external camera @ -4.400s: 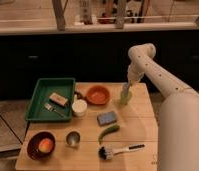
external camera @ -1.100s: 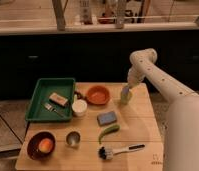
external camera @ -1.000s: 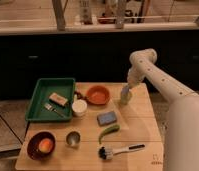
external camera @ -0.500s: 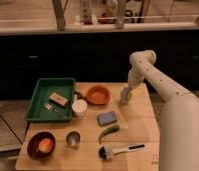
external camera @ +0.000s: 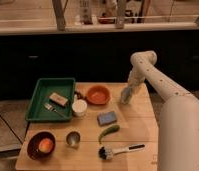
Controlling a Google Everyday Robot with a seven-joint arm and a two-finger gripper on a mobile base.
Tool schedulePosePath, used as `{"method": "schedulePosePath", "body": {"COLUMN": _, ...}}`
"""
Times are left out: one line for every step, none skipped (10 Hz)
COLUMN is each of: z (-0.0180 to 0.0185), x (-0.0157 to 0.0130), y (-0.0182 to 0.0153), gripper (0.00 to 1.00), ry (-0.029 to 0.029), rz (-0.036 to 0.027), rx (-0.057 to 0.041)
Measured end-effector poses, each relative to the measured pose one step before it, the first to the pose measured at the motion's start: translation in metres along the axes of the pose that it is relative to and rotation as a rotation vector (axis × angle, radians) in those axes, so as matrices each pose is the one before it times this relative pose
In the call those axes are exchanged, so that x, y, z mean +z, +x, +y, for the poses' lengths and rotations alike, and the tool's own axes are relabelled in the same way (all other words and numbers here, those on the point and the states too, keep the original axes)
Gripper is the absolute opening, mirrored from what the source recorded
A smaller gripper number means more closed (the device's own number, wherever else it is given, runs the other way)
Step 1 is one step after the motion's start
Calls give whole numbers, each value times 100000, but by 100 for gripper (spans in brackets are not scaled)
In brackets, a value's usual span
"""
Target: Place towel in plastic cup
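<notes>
The blue-grey towel [external camera: 107,118] lies flat near the middle of the wooden table [external camera: 138,125]. The white plastic cup [external camera: 79,107] stands upright to its left, beside the green tray. My gripper [external camera: 126,96] hangs at the end of the white arm over the table's far right part, right of the orange bowl [external camera: 98,94] and above and right of the towel, apart from both. A small pale thing shows at its fingers.
A green tray [external camera: 49,100] holds a sponge and a fork at the left. A metal cup [external camera: 73,138], a dark bowl with an orange object [external camera: 41,145], a green pepper [external camera: 108,133] and a dish brush [external camera: 118,150] lie along the front.
The arm has shifted slightly left and lower over the table's right side. The objects on the table have not moved.
</notes>
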Motion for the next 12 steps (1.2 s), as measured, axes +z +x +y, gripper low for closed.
{"method": "schedulePosePath", "body": {"z": 47, "x": 14, "y": 53, "gripper": 80, "ry": -4, "rz": -212, "rx": 110}}
{"method": "schedulePosePath", "body": {"z": 15, "x": 54, "y": -8, "gripper": 80, "ry": -57, "rz": -237, "rx": -25}}
{"method": "schedulePosePath", "body": {"z": -62, "x": 28, "y": -92, "gripper": 80, "ry": -2, "rz": -247, "rx": -189}}
{"method": "schedulePosePath", "body": {"z": -13, "x": 61, "y": -63, "gripper": 80, "ry": 9, "rz": -272, "rx": -119}}
{"method": "schedulePosePath", "body": {"z": 109, "x": 58, "y": 43, "gripper": 80, "ry": -96, "rz": -182, "rx": 54}}
{"method": "schedulePosePath", "body": {"z": 136, "x": 27, "y": 46, "gripper": 80, "ry": -82, "rz": -147, "rx": 21}}
{"method": "schedulePosePath", "body": {"z": 127, "x": 26, "y": -88, "gripper": 80, "ry": -101, "rz": -296, "rx": -248}}
{"method": "schedulePosePath", "body": {"z": 97, "x": -72, "y": -104, "gripper": 80, "ry": 84, "rz": -146, "rx": -350}}
{"method": "schedulePosePath", "body": {"z": -44, "x": -72, "y": -111, "gripper": 80, "ry": 600, "rz": 57, "rx": -491}}
{"method": "schedulePosePath", "body": {"z": -92, "x": -162, "y": -167, "gripper": 80, "ry": 614, "rz": 125, "rx": -681}}
{"method": "schedulePosePath", "body": {"z": -24, "x": -116, "y": -122, "gripper": 80, "ry": 430, "rz": 211, "rx": -666}}
{"method": "schedulePosePath", "body": {"z": 11, "x": -111, "y": -24, "gripper": 80, "ry": 218, "rz": 410, "rx": -532}}
